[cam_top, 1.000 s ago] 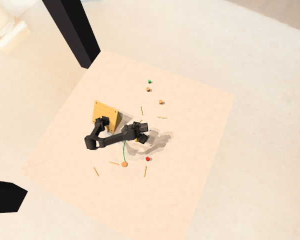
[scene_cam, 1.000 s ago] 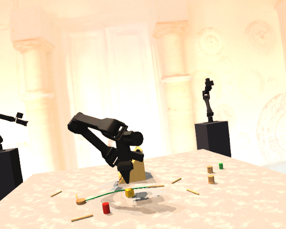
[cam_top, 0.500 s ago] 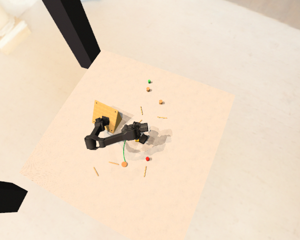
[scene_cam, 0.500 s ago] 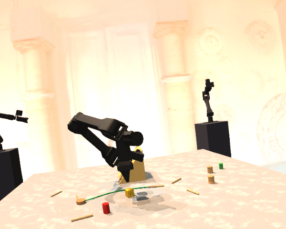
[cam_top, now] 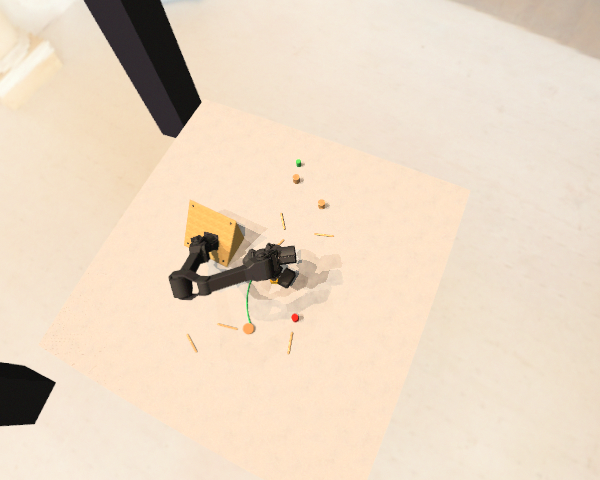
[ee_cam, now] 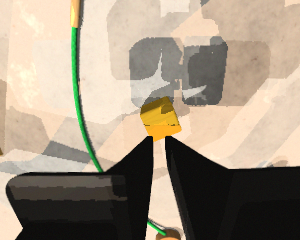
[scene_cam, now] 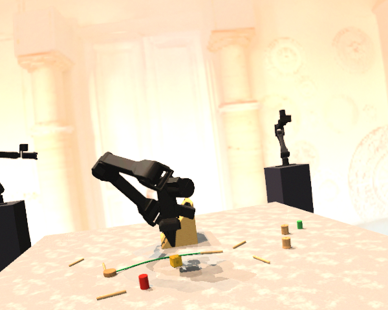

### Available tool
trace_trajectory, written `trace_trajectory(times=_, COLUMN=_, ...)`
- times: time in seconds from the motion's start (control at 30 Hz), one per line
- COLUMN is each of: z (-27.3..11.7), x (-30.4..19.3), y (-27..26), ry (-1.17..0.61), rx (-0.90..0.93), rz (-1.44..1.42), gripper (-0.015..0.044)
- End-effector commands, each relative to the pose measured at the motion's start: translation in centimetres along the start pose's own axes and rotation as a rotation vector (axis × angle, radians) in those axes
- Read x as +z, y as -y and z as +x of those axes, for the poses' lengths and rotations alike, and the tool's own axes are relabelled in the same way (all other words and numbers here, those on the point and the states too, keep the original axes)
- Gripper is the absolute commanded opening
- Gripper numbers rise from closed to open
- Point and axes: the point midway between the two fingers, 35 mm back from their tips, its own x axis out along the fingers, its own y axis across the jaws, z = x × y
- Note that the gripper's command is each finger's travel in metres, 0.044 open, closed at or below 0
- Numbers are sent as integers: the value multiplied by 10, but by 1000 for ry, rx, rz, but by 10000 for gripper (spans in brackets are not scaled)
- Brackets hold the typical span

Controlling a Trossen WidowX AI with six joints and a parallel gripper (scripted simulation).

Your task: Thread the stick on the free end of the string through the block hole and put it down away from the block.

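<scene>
The yellow block (scene_cam: 175,260) (ee_cam: 161,119) sits on the table; its hole cannot be made out clearly. My gripper (scene_cam: 173,246) (ee_cam: 158,141) points down over the table close to the block, its fingertips above table height. The fingers are nearly together, with a narrow empty gap between them. The round button (cam_top: 248,328) (scene_cam: 109,272) (ee_cam: 169,235) lies on the table. The green string (cam_top: 247,304) (scene_cam: 134,265) (ee_cam: 74,65) runs from it, beside the block, to the string's stick (scene_cam: 211,252) (ee_cam: 75,12), which lies on the table. The arm partly hides this stick in the top view.
A large wooden wedge (cam_top: 212,227) (scene_cam: 187,233) stands by the arm's base. A red cylinder (cam_top: 294,317) (scene_cam: 143,281) is near the button. Several loose sticks lie around, one (cam_top: 227,326) beside the button. Two brown cylinders (cam_top: 321,204) and a green one (cam_top: 298,163) stand farther off.
</scene>
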Motion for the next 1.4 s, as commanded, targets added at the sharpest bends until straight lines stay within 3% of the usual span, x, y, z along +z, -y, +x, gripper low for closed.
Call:
trace_trajectory(times=0.0, z=0, x=0, y=0, ry=0, rx=0, rz=0, gripper=131)
trace_trajectory(times=0.13, z=0, x=0, y=0, ry=0, rx=0, rz=0, gripper=236)
trace_trajectory(times=0.2, z=0, x=0, y=0, ry=0, rx=0, rz=0, gripper=237)
trace_trajectory(times=0.5, z=0, x=0, y=0, ry=0, rx=0, rz=0, gripper=1)
trace_trajectory(times=1.0, z=0, x=0, y=0, ry=0, rx=0, rz=0, gripper=0)
trace_trajectory(times=1.23, z=-1, x=79, y=-53, ry=7, rx=3, rz=169, gripper=184)
trace_trajectory(times=1.37, z=0, x=95, y=-70, ry=-1, rx=3, rz=216, gripper=289)
